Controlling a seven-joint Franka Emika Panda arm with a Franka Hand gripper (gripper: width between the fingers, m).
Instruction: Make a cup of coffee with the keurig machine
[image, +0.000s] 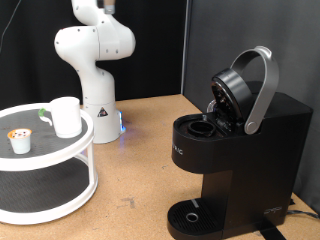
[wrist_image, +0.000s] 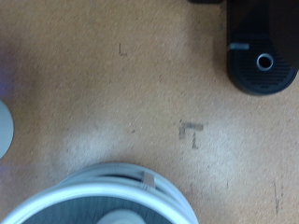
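A brown particle-board tabletop under even light, with black curtains behind it

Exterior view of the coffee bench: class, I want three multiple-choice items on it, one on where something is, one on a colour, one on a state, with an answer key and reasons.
1. Where does the cup stand?
A. On the machine's drip tray
B. On the top tier of the white round stand
C. On the wooden table beside the arm's base

2. What colour is the machine's body?
A. Black
B. White
C. Red

3. How is the machine's lid?
A. Shut flat
B. Taken off and lying on the table
C. Raised, with the pod chamber open

Key: 1 B, the cup sits on the stand near a small pod, while the drip tray is bare. 2 A, the machine is black. 3 C, the lid and its grey handle tilt up over the chamber. Only the tip of the gripper is in view.
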